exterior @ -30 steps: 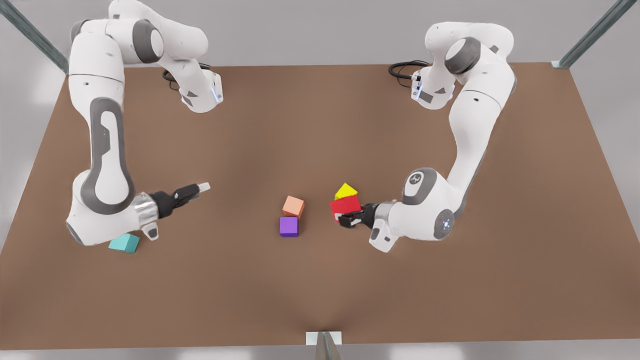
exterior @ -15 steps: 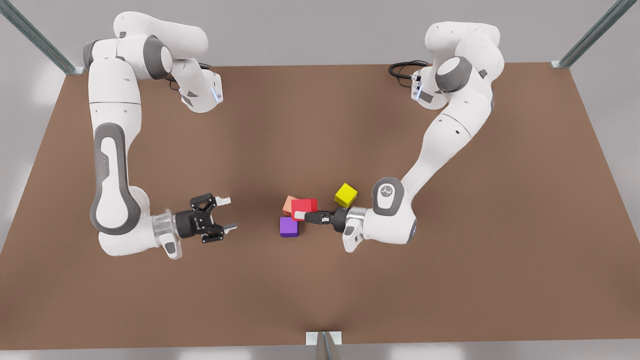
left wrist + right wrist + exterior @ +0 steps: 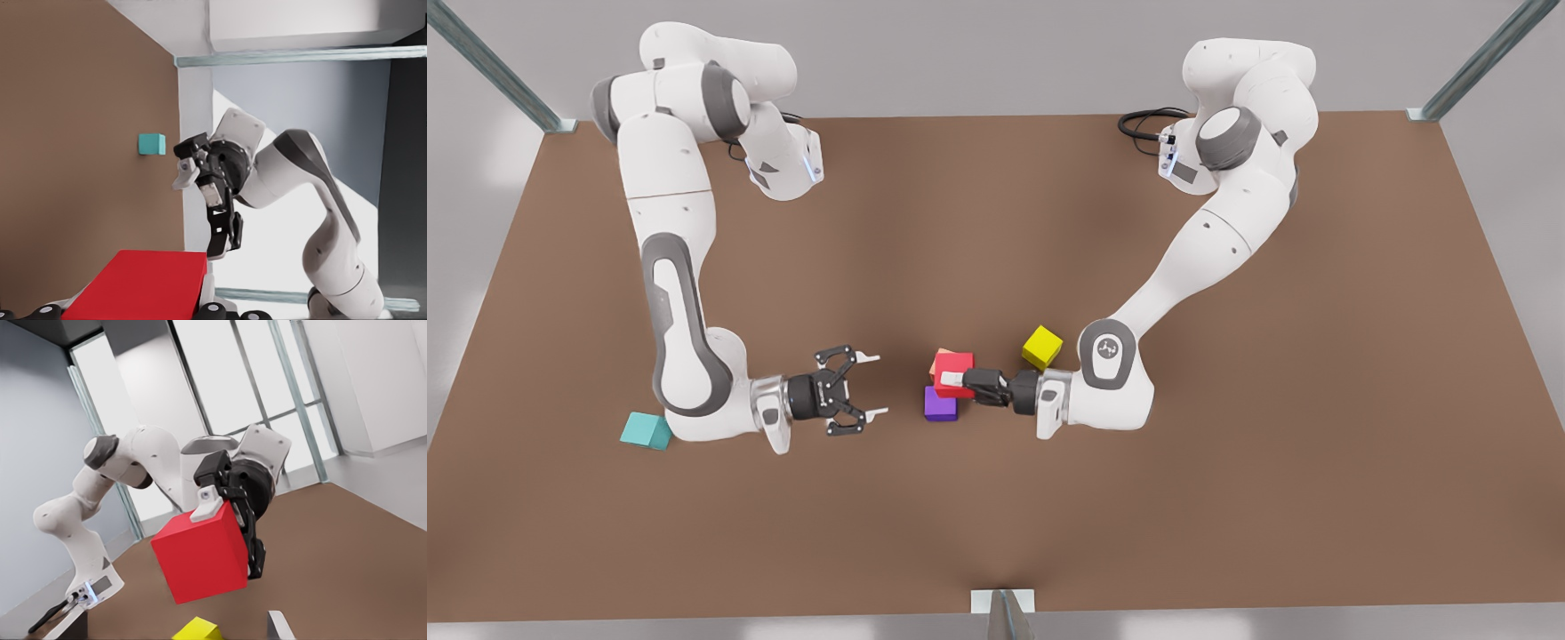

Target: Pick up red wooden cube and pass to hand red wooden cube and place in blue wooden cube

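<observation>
Right now the left pincer [image 3: 959, 380] grips the red wooden cube [image 3: 953, 372] mid-frame; the right pincer [image 3: 874, 386] gapes nearby. Misaligned, they'd collide, dropping it far from the blue wooden cube [image 3: 647, 431].

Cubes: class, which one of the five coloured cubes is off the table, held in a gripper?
The red wooden cube. The left gripper is shut on it, while the other four cubes rest on the table.

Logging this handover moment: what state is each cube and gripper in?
red wooden cube: held in the air
left gripper: shut on it
right gripper: open, facing it, apart
blue wooden cube: lying free on the table
yellow cube: free
purple cube: free
</observation>
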`<state>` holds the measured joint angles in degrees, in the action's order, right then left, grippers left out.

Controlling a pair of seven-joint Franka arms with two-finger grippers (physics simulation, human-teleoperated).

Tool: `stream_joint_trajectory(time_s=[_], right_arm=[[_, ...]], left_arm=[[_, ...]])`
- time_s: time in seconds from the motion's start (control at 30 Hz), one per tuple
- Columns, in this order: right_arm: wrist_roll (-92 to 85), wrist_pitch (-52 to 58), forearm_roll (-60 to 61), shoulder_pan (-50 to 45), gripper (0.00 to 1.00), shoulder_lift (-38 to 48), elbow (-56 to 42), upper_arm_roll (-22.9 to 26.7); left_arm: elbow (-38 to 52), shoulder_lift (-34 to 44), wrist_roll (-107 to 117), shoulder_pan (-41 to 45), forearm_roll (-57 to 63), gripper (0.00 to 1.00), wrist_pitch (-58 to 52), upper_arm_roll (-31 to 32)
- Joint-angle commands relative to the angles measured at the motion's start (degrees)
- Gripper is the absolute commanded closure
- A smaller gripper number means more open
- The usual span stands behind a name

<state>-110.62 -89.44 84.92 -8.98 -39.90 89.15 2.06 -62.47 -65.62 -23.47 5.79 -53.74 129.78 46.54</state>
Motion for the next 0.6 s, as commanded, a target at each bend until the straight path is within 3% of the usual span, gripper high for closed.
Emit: stream_joint_trajectory(time_s=[0.0,0.3,0.57], right_arm=[[-29.7,-1.8,0.8,-0.5,0.0,0.0,0.4,0.0],[-29.9,-6.7,3.3,-3.3,0.01,0.3,1.6,0.0],[-29.9,-9.7,5.1,-5.6,0.01,-0.2,1.6,0.0]], left_arm=[[0.2,0.0,-32.5,0.1,-2.2,0.62,-0.1,0.0],[0.0,-0.5,-31.7,0.5,-8.0,0.6,1.9,0.0],[0.1,-0.5,-18.0,0.5,-8.1,0.58,3.1,0.0]])
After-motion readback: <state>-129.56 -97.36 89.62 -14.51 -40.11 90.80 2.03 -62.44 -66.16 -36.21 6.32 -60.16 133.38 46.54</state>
